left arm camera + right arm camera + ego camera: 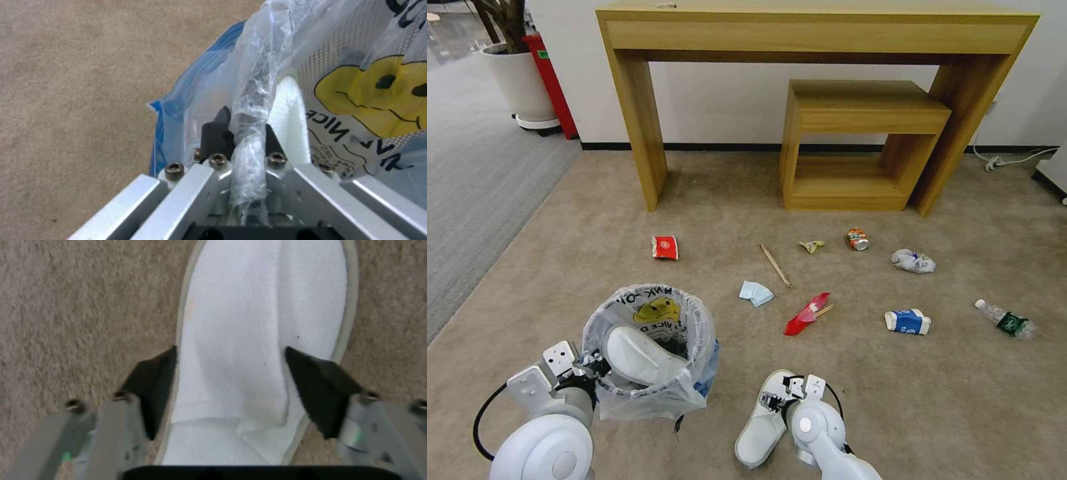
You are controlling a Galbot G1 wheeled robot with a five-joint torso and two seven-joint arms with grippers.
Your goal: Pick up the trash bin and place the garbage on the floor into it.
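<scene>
Jaws spread astride flat white terry slipper (262, 323)

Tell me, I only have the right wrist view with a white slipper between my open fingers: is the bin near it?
Observer: Yes, the trash bin is held just to the slipper's left off the floor.
Operator: Who has the bin?
Observer: The left tool is shut on its bagged rim.
Operator: Anything inside?
Observer: Another white slipper lies in it.
Operator: What else is out?
Observer: A blue-white paper cup lies ahead to the right.
</scene>
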